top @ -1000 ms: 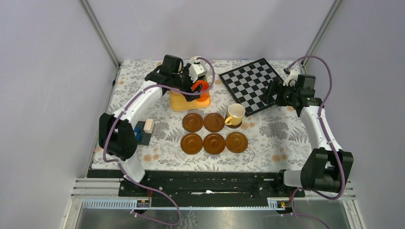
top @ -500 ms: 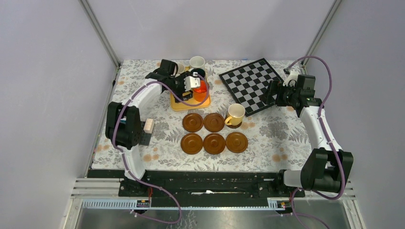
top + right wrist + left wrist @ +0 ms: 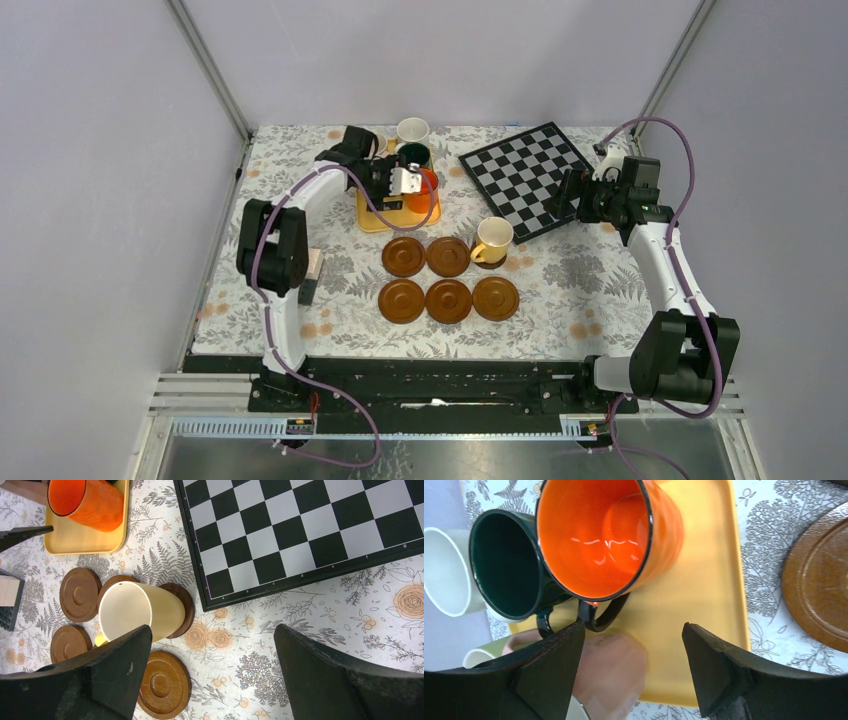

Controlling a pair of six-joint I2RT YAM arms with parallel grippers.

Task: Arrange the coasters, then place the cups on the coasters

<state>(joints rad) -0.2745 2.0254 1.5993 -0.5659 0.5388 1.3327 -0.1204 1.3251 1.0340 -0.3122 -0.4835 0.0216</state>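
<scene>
The orange cup (image 3: 424, 190) (image 3: 609, 535) stands on the yellow tray (image 3: 372, 217) (image 3: 704, 600). Behind it are the dark green cup (image 3: 413, 155) (image 3: 506, 565) and the white cup (image 3: 411, 130) (image 3: 444, 570). My left gripper (image 3: 402, 185) (image 3: 633, 630) hangs open over the tray. A blurred pink cup (image 3: 611, 675) lies beside its left finger, and the orange cup's black handle is just past the fingertips. A pale green cup (image 3: 481, 654) peeks out at the left. The yellow cup (image 3: 492, 238) (image 3: 145, 612) sits on the dark coaster (image 3: 186, 611). Several reddish-brown coasters (image 3: 448, 300) lie bare. My right gripper (image 3: 572, 200) (image 3: 212, 635) is open and holds nothing.
A chessboard (image 3: 525, 175) (image 3: 300, 530) lies at the back right, its near corner close to the yellow cup. A wooden block on dark blocks (image 3: 314, 268) sits at the left beside the left arm. The flowered tablecloth (image 3: 590, 290) covers the table.
My left gripper has come down and forward over the tray next to the orange cup, uncovering the white and dark green cups. The left elbow has swung back. The right arm has stayed still.
</scene>
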